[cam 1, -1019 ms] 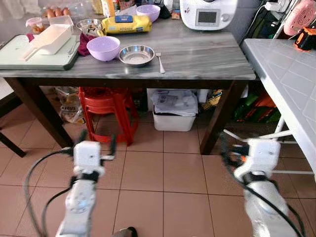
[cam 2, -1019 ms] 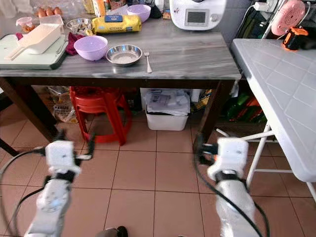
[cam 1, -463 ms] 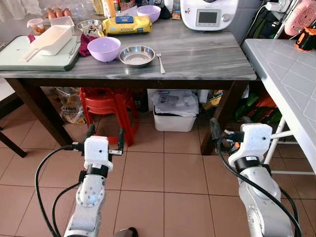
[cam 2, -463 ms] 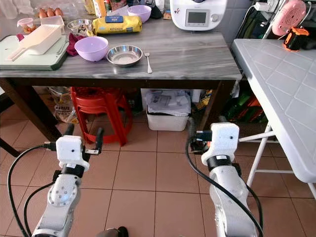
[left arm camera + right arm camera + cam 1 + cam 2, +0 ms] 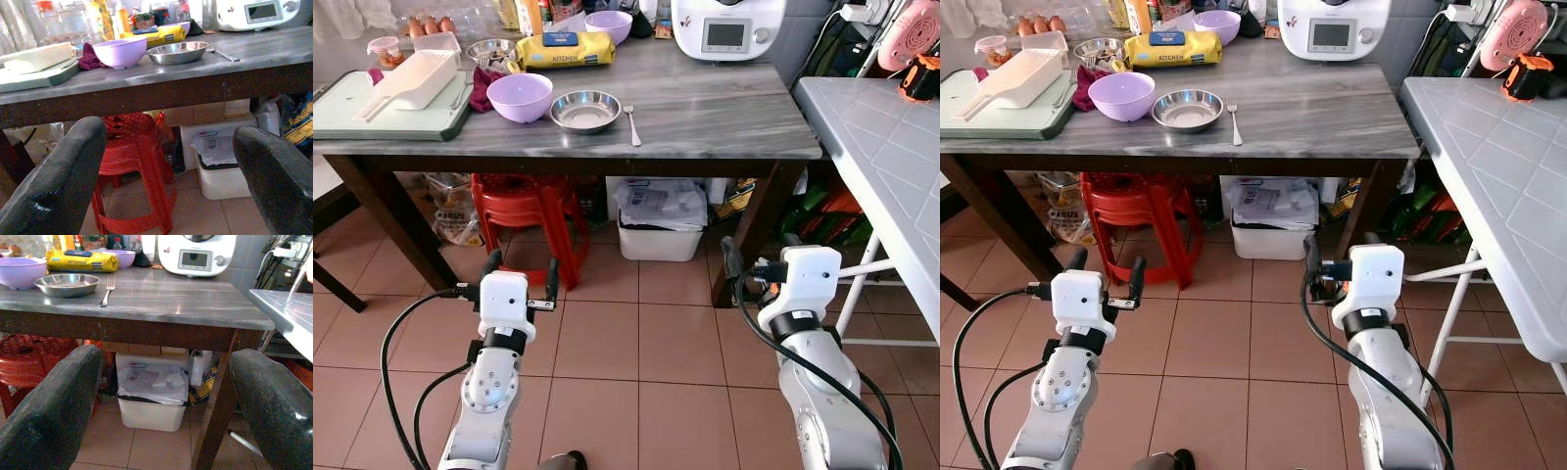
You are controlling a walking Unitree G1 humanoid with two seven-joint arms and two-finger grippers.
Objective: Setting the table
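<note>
On the grey marble table [image 5: 715, 113] stand a steel bowl [image 5: 584, 109], a fork [image 5: 630, 122] to its right and a purple bowl [image 5: 519, 95] to its left. A second purple bowl [image 5: 608, 23] sits at the back. Both arms are held low over the tiled floor, in front of the table and below its top. My left gripper [image 5: 521, 270] is open and empty, facing the red stool. My right gripper [image 5: 759, 255] is open and empty too, near the table's right leg. The left wrist view shows the steel bowl [image 5: 177, 51] beyond the open fingers [image 5: 58, 186].
Under the table stand a red plastic stool [image 5: 524, 211] and a white bin [image 5: 656, 233]. A white folding table [image 5: 886, 147] is close on the right. A green tray [image 5: 352, 117] with a white scoop, a yellow package [image 5: 563, 47] and a white appliance [image 5: 726, 24] also occupy the tabletop.
Both arms have risen and steadied from a blurred lower pose. The right gripper has since shifted slightly left, toward the table leg. The left gripper has held still for the last half second.
</note>
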